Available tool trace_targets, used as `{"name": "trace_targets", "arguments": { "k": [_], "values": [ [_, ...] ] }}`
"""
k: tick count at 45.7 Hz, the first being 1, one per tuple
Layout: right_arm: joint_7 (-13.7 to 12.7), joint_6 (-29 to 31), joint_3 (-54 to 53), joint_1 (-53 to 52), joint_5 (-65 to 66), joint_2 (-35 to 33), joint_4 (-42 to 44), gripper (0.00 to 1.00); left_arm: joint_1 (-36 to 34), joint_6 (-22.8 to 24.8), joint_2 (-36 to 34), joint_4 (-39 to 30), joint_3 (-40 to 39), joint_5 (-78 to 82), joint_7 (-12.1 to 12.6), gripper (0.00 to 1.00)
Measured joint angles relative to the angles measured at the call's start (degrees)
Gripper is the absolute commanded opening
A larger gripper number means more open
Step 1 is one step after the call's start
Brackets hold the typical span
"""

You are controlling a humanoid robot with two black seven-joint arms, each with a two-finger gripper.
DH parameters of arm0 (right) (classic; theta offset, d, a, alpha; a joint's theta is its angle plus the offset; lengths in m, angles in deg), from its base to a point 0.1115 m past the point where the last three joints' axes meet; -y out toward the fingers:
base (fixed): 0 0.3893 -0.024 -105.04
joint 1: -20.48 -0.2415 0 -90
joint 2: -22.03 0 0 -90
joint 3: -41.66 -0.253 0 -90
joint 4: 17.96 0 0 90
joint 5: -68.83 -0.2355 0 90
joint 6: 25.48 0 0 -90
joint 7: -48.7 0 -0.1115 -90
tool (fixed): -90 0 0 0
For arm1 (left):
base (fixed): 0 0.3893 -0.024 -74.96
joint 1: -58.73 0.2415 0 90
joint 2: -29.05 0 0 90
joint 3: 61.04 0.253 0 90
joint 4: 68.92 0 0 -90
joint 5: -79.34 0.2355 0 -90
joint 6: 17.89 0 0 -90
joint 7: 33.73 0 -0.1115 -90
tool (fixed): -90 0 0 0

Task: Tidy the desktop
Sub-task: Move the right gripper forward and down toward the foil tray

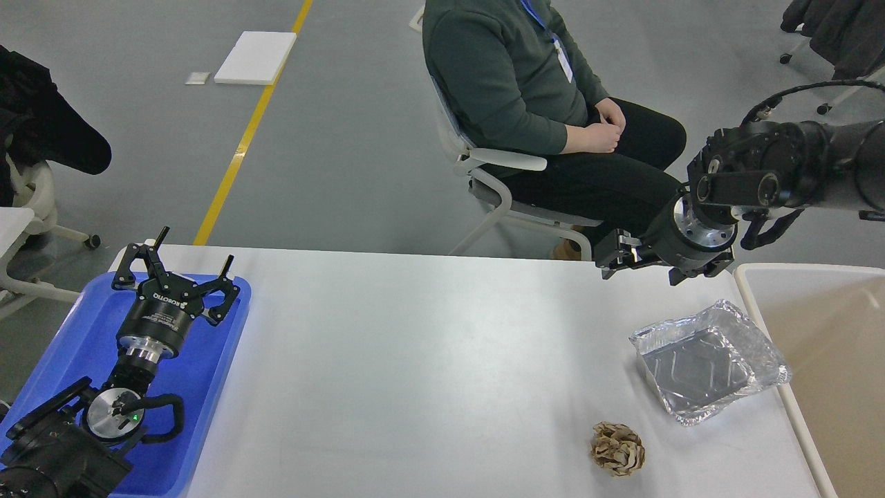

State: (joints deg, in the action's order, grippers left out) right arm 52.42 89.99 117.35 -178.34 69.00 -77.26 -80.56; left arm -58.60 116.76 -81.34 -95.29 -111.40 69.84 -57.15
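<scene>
The white desktop (429, 360) fills the lower part of the head view. On its right side lies an empty, crinkled aluminium foil tray (705, 363), and a crumpled brown paper ball (617, 449) sits near the front edge below it. My left gripper (196, 250) hovers over the far end of the blue tray (214, 387), open, with nothing between its fingers. My right gripper (614, 254) hangs above the desktop's far edge, up and to the left of the foil tray. It points left and looks dark and fairly large, and its open fingers can be made out.
A beige deep-walled bin (830, 360) stands against the desktop's right edge. A seated person (553, 117) on a chair is just beyond the far edge, close to my right gripper. A yellow floor line and a white board lie further back.
</scene>
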Motion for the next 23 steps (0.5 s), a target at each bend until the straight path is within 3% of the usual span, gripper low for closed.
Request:
{"name": "trace_targets", "arguments": {
  "k": [23],
  "values": [
    [0.0,-0.7,-0.9,1.3,0.0,0.5,0.3,1.0,0.0,0.0,0.0,0.0,0.0,0.0,0.0,0.99]
  ]
}}
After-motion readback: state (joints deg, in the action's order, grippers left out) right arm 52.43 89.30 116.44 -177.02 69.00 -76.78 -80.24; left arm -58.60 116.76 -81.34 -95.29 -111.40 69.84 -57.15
